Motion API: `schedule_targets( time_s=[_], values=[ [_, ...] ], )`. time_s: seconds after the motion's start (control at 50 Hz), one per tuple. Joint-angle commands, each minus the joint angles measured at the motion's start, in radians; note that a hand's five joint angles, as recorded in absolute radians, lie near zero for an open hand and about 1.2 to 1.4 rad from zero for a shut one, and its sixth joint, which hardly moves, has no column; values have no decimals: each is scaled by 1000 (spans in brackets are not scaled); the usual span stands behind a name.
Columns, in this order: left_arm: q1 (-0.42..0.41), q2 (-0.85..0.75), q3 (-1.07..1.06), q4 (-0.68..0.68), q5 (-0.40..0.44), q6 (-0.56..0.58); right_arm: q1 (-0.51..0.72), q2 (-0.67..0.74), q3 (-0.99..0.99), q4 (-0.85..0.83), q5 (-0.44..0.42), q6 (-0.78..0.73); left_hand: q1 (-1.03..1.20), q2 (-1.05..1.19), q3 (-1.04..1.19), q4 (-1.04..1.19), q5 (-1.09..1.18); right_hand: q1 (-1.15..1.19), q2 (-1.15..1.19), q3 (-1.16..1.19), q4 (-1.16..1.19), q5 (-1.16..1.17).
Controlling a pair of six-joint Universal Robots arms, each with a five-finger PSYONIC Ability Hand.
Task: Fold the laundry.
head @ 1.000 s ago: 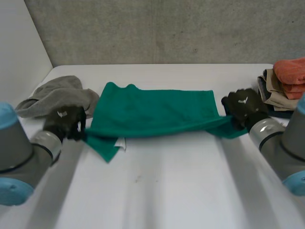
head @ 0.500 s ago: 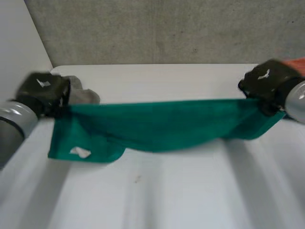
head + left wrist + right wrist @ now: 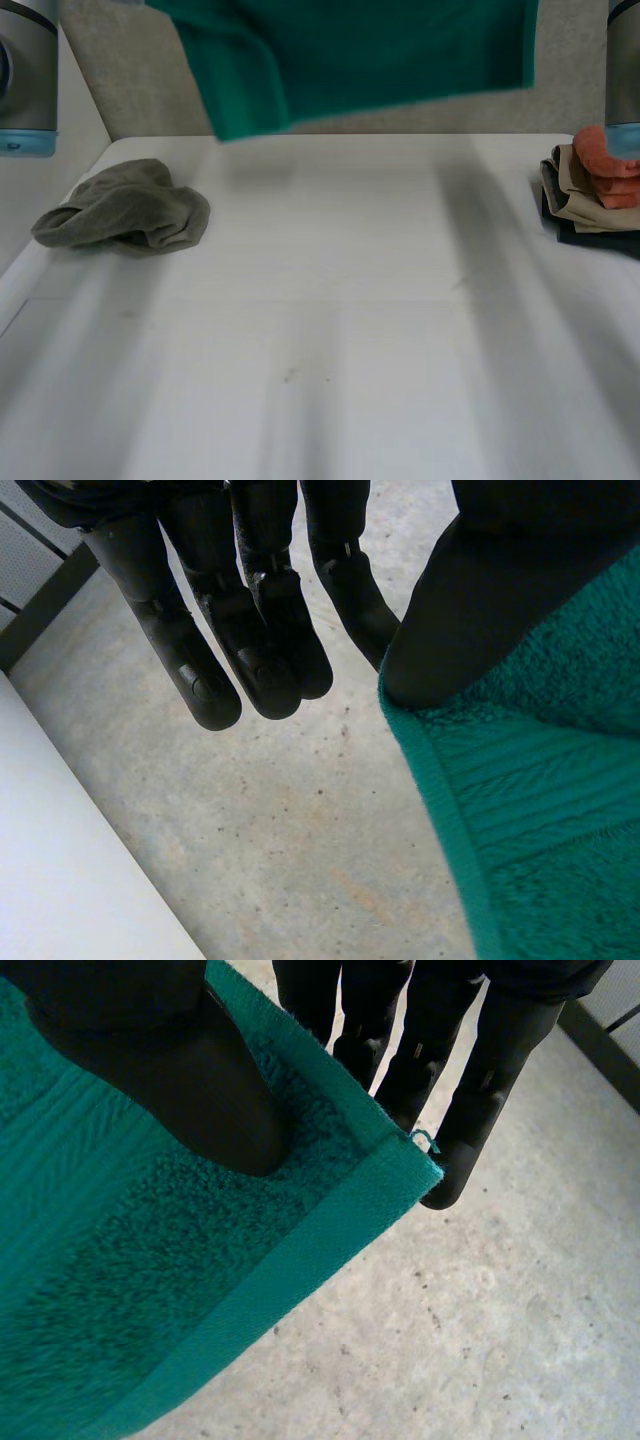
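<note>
Above the table (image 3: 350,300) hangs the green towel (image 3: 380,50) — thumb-pinched by left hand (image 3: 480,600) and right hand (image 3: 150,1070).

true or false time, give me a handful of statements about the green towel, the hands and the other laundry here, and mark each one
1. The green towel hangs in the air above the table. True.
2. The grey cloth lies neatly folded. False: it is a crumpled heap on the table.
3. The right hand pinches the towel near a corner, thumb on top. True.
4. A green piece tops the folded stack. False: an orange piece is on top.
5. The left hand holds the grey cloth. False: its thumb presses on the green towel's edge.
</note>
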Motion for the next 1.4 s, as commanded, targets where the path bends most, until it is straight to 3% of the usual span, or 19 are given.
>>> schedule_targets(
  time_s=[0.02,0.28,0.38,0.5,0.52,0.54,0.62,0.82,0.98,1.1,1.4],
  values=[
    [5,116,-239,-83,2,2,-11,-18,157,37,-52,-8,248,197,202,193,243,253,215,202,195,196],
    [12,176,-748,-91,88,9,-37,-38,545,249,-110,-11,248,197,202,193,243,253,215,202,195,196],
    [23,90,-909,-72,101,9,-77,-36,738,244,-199,-40,248,197,202,193,243,253,215,202,195,196],
    [28,-16,-942,-60,105,5,-118,-25,803,227,-239,-50,248,197,202,193,243,253,215,202,195,196],
    [32,-19,-942,-61,105,2,-138,-25,806,227,-240,-51,132,81,86,77,127,253,215,202,195,196],
    [43,-14,-943,-67,106,-3,-143,-25,806,226,-242,-51,-133,-185,-179,-188,-139,253,215,202,195,196],
    [76,16,-957,-69,106,-7,-163,-25,798,223,-242,-53,-493,-545,-539,-548,-498,253,215,202,195,196],
    [185,117,-1029,-106,163,-44,-216,-19,800,217,-250,-36,-497,-548,-543,-552,-502,253,215,202,195,196],
    [349,122,-1078,-190,351,-46,-215,-1,798,217,-250,-36,-415,-466,-461,-470,-420,253,215,202,195,196],
    [411,88,-1075,-224,462,-37,-212,13,798,213,-250,-36,-403,-455,-449,-458,-408,253,215,202,195,196],
    [411,-28,-1016,-199,471,-35,-210,22,807,209,-248,-37,-356,-408,-402,-411,-361,253,215,202,195,196]
  ],
)
